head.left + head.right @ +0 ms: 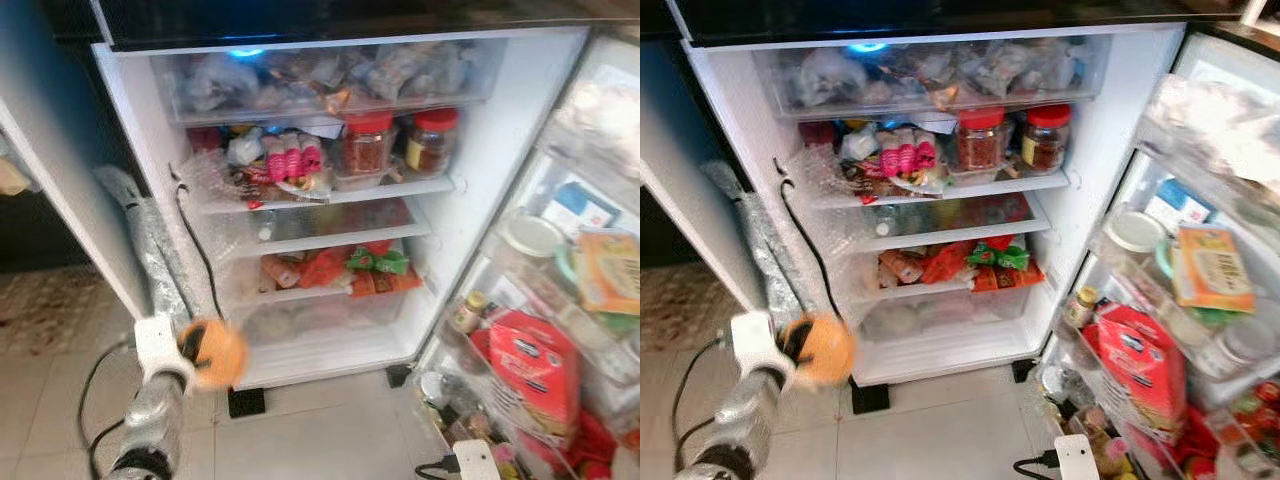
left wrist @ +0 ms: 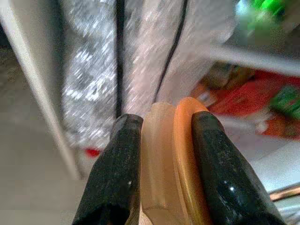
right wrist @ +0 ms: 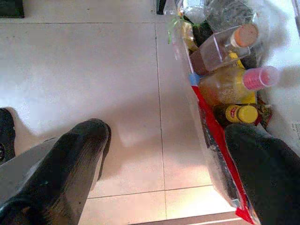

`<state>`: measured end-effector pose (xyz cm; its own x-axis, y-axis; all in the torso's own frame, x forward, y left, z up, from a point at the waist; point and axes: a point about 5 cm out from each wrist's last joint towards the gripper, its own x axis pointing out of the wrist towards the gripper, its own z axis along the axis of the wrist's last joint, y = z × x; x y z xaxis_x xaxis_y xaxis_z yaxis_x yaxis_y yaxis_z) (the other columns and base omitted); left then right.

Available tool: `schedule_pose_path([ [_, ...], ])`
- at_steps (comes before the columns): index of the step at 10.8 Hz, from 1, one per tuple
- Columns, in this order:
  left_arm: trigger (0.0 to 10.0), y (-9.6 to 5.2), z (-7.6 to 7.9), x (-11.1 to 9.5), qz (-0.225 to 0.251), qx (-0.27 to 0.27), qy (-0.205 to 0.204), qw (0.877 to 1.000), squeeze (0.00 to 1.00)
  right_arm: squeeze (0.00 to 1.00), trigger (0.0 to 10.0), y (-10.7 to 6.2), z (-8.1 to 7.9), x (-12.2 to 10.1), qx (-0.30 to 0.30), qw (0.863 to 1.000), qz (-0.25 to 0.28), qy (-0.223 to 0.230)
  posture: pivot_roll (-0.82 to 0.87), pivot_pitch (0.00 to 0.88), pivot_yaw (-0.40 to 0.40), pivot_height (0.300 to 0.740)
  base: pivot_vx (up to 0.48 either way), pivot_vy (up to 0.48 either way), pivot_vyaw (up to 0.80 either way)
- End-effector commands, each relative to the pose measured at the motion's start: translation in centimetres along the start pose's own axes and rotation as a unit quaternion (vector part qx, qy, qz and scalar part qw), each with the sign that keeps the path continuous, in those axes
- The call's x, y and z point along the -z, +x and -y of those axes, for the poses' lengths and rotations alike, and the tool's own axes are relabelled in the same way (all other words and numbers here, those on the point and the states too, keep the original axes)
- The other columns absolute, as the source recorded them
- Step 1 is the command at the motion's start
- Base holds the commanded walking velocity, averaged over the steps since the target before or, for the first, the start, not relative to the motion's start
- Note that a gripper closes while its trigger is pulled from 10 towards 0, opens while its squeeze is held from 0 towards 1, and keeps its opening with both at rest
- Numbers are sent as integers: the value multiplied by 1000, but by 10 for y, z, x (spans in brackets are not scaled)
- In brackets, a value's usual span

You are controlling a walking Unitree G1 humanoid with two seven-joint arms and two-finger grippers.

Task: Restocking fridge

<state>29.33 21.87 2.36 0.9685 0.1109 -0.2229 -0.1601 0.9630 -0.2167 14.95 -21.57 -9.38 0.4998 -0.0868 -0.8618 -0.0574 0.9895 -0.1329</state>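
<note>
The fridge (image 1: 130,120) stood open over a pale tiled floor (image 1: 330,430), its shelves crowded with jars, packets and bags, so little free room remained. The left gripper (image 1: 192,345) was held low before the bottom drawer (image 1: 320,315), its two black fingers (image 2: 117,173) clamped on a round orange item (image 1: 215,353), apparently the stock to be put away; the grip on both flat sides kept it from slipping. The item had not yet reached any shelf. The right gripper (image 3: 164,154) hung with fingers well apart above the floor, just beside the bottles (image 3: 234,79) in the lower door rack, holding nothing
</note>
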Motion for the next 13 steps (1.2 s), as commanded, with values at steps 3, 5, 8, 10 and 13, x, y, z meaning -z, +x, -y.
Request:
schedule_pose_path([
  [3,10000,-12,34,-13,33,101,-130,986,0,0,10000,-1,2,4,-1,1000,-6,-5,-100,0,-27,740,0,0,0],
  [5,10000,-33,45,-5,15,143,-169,975,0,0,10000,-1,4,4,-2,1000,-8,-6,-91,0,-38,740,0,0,0],
  [8,10000,-38,56,-20,6,212,-237,948,0,0,10000,-1,6,4,-2,1000,-8,-9,-93,0,-51,740,0,0,0],
  [10,10000,-39,72,-26,-3,256,-236,937,0,0,10000,-1,6,4,-2,1000,-8,-6,-102,0,-48,740,0,0,0],
  [13,10000,-42,80,-26,-21,276,-230,933,0,0,10000,-1,4,4,-1,1000,-7,1,-108,0,-41,740,0,0,0],
])
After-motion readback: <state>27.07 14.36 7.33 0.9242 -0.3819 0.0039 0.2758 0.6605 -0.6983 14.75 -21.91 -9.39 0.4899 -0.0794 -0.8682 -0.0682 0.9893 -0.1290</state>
